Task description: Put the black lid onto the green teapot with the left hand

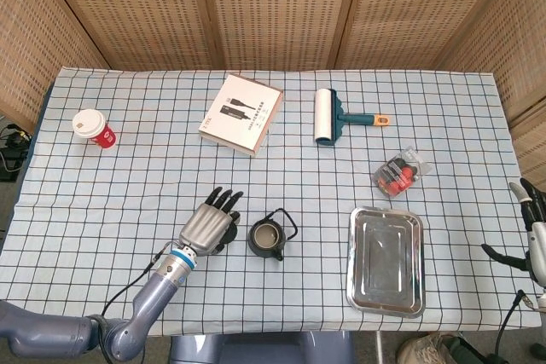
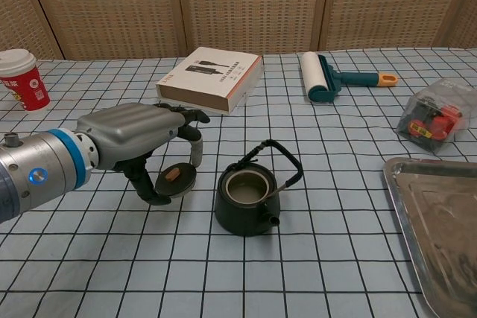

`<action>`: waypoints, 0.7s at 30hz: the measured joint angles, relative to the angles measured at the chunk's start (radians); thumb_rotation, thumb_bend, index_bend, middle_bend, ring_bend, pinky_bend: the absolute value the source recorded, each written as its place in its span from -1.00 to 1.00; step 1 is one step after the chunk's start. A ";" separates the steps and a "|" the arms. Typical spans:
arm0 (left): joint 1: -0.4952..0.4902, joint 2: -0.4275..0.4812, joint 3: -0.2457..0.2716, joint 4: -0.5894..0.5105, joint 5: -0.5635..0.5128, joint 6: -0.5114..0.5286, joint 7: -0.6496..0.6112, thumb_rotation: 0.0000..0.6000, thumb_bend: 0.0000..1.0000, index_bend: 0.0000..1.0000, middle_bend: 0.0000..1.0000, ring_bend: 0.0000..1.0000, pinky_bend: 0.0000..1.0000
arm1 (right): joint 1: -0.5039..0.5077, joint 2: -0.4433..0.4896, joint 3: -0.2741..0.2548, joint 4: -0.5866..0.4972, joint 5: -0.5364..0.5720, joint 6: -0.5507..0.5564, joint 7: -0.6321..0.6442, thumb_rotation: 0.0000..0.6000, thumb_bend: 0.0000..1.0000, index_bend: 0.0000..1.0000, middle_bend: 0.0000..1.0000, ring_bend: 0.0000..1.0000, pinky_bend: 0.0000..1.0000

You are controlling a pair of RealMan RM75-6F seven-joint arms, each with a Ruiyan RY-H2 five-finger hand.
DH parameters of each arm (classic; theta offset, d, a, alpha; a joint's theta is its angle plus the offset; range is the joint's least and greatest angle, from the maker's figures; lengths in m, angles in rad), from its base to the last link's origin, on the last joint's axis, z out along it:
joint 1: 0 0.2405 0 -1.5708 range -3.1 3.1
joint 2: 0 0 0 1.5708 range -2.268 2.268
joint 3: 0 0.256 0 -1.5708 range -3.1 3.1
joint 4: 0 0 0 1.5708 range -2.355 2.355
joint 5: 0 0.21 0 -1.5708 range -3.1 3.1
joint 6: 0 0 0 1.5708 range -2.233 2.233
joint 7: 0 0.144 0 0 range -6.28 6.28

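My left hand (image 2: 138, 139) grips the black lid (image 2: 173, 179), pinching it between thumb and fingers with the palm turned down over it. In the chest view the lid is tilted and looks raised off the checked tablecloth (image 2: 335, 258); its small brown knob shows on top. In the head view my hand (image 1: 209, 226) covers the lid almost entirely.

Just to the right of my hand stands the green teapot (image 2: 249, 202), upright, mouth open and uncovered, its black wire handle arched up over it. The lid is beside the pot, not over it, and the two do not touch. The head view shows the teapot (image 1: 266, 237) close against my fingertips' side.

Beyond my fingers, farther across the table, lies a white box (image 2: 211, 77) with a dark product picture and lines of print on its face; the lettering is too small for me to read. To the left of my hand, well apart, is a red paper cup (image 2: 24, 78) with a white lid; its markings are unreadable too.

Past the teapot to the right lies a steel tray (image 1: 386, 259). Farther away are a lint roller (image 1: 334, 119) with a teal body and orange handle end, and a clear bag (image 1: 399, 171) of red things.

My right hand (image 1: 531, 228) hangs off the table's edge holding nothing, fingers apart.
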 measured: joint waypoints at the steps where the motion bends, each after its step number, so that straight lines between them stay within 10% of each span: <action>1: -0.001 0.007 -0.001 -0.012 0.005 0.002 -0.001 1.00 -0.50 -0.07 -1.00 -1.00 -1.00 | 0.000 0.000 0.000 0.000 0.000 0.000 0.000 1.00 -0.87 -1.00 -1.00 -1.00 -1.00; 21: -0.138 -0.059 -0.067 -0.044 -0.060 -0.027 0.103 1.00 -0.51 -0.07 -1.00 -1.00 -1.00 | -0.003 0.008 0.009 0.009 0.015 -0.005 0.040 1.00 -0.87 -1.00 -1.00 -1.00 -1.00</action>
